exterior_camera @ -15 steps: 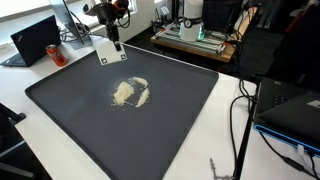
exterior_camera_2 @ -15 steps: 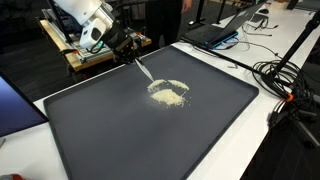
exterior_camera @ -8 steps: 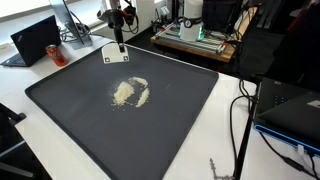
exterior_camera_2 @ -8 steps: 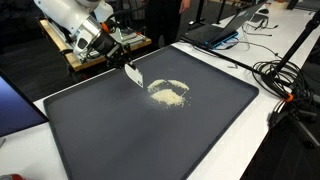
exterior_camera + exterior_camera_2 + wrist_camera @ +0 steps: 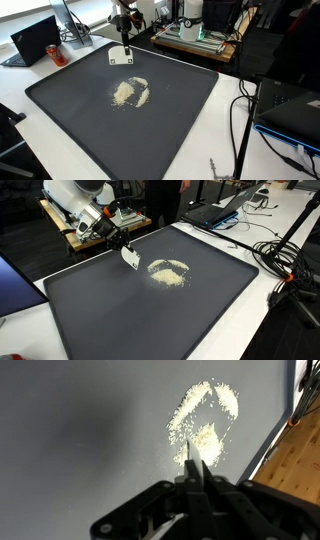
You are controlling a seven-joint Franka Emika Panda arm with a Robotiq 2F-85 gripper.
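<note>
The claw (image 5: 122, 24) is seen clamped together on the white blade of a scraper (image 5: 122, 57), which slants down and forward from it; in an exterior view the blade (image 5: 130, 257) is tilted, its lower edge close to the black mat (image 5: 60, 110); whether it touches the mat cannot be told. The pile of pale grains (image 5: 130, 92) lies on the mat near the blade, apart from it, and a bare strip of mat is left between the two; in the wrist view the scraper (image 5: 190, 456) is seen edge-on ahead of the claw (image 5: 196, 478), with the grains (image 5: 205, 420) just beyond its tip, spread in a rough ring around a bare patch, with a denser heap as one side of it. Nothing is seen standing between blade and grains. The mat is carried by a white desk (image 5: 225, 135). Well away from the claw, an open laptop (image 5: 35, 40) and a red can (image 5: 57, 52) are placed beside the mat; black cables (image 5: 240, 120) are draped over the desk's far side; a wooden cart (image 5: 195, 38) loaded with equipment is seen behind the claw.
</note>
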